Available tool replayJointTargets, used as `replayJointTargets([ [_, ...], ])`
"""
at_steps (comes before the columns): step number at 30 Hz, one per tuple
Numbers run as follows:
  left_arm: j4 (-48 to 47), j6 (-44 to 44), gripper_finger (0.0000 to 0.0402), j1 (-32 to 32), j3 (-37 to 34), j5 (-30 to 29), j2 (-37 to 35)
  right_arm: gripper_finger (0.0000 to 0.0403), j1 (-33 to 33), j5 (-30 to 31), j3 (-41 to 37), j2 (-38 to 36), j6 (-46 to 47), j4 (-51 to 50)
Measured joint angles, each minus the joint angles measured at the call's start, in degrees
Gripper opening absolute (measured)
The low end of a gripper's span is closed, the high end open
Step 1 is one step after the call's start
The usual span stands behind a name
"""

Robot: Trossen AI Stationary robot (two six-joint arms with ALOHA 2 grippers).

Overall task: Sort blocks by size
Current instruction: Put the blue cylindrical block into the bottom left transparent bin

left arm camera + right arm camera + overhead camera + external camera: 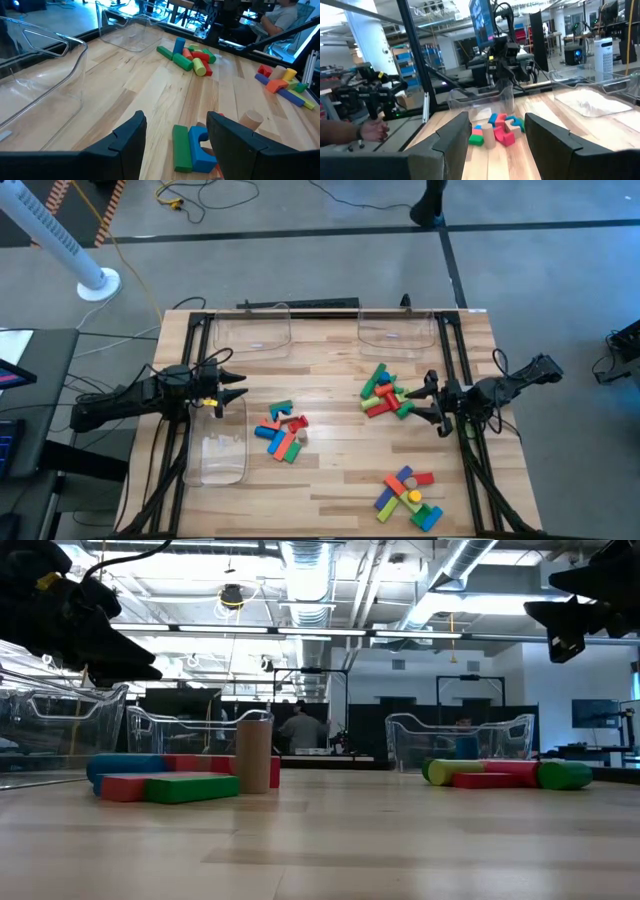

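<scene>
Both arms are up off the wood table (330, 375), none of the blocks held. The left gripper (232, 388) hovers at the table's left side, by the far end of the clear bin (222, 450) that lies along that edge; its jaws stand open and empty. The right gripper (428, 395) hovers at the right side, just beside the upper cluster of blocks (385, 392), jaws likewise open and empty.

Blocks lie in three loose heaps on the wood, none in a bin:
- centre cluster (282, 432): red, blue, green bars, an upright plain wood cylinder (254, 755). In the left wrist view a green bar (182, 148) and a blue arch piece (202, 149) lie side by side, touching, right between the fingers.
- upper right cluster: green and yellow cylinders, red bars, a blue piece.
- lower right cluster (408, 495): blue, orange, yellow, green, red pieces.

Two more clear bins sit at the far edge, one left of centre (250, 332), one right of centre (397, 332). All three look empty.

Judgement: the step in hand is the first pick. For the left arm, the green bar is the cleanest target, but it touches the blue piece, so straddle its narrow width and descend square to it, or the neighbour gets dragged. For the right arm, take an outlying piece of the heap rather than one that is overlapped. Fix which bin takes which size before the first drop.
</scene>
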Motion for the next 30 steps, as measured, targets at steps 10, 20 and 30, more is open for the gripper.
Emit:
replayJointTargets([
  [10,0.1,0.5,0.0202,0.0,0.0,0.0,0.0,0.0219,-0.2,0.1,0.0,0.0,-0.6,0.7],
  [20,0.1,0.5,0.0202,0.0,0.0,0.0,0.0,0.0219,-2.0,0.2,0.0,0.0,-0.6,0.7],
  [30,0.1,0.4,0.0202,0.0,0.0,0.0,0.0,0.0219,-2.0,0.3,0.0,0.0,-0.6,-0.3],
])
